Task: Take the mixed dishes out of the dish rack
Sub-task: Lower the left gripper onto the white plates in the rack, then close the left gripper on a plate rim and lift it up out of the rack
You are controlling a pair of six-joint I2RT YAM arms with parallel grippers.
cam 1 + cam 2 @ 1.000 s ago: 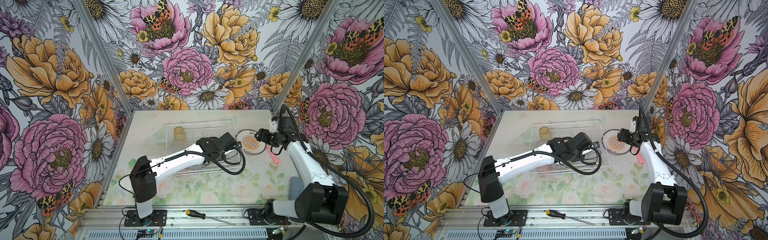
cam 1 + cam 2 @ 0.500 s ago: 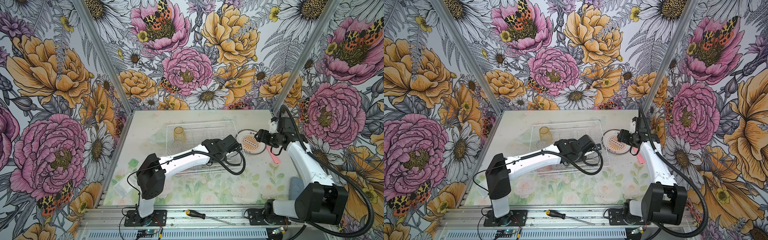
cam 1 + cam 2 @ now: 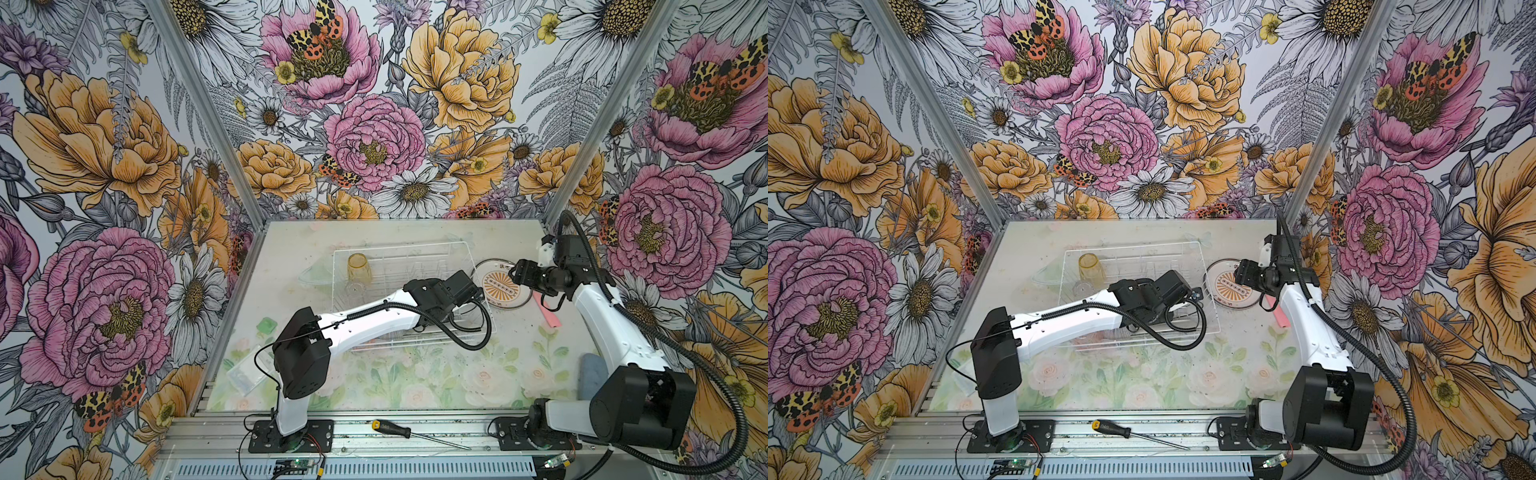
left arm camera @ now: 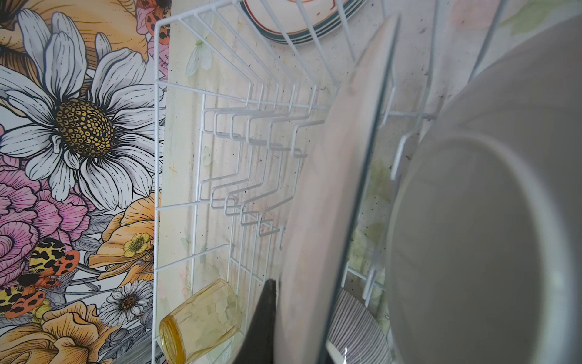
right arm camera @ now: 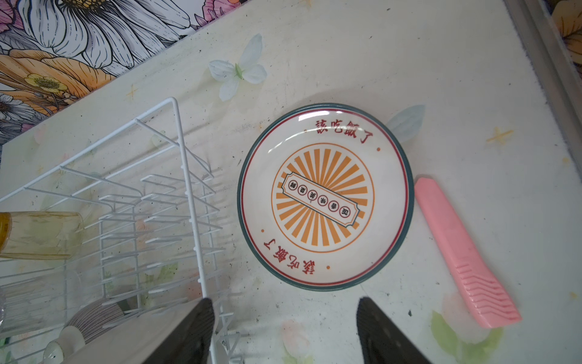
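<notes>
Flowered tabletop (image 3: 415,382), wire rack (image 3: 395,266) mid-frame. Left gripper (image 4: 296,331) closed on rim of plate (image 4: 330,189) standing upright in rack; way out likely upward. Right gripper (image 5: 285,302) open, empty.

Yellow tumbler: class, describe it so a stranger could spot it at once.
Find the white wire dish rack on the table. In its far left corner sits the yellow tumbler. It is the rack's only amber piece; the clear tumbler beside it is colourless.

I have the tumbler (image 3: 359,268) far left in the rack (image 3: 399,249), a plate (image 3: 503,284) on the table (image 3: 415,374) just right of it, a screwdriver (image 3: 399,430) on the front rail (image 3: 353,434).
</notes>
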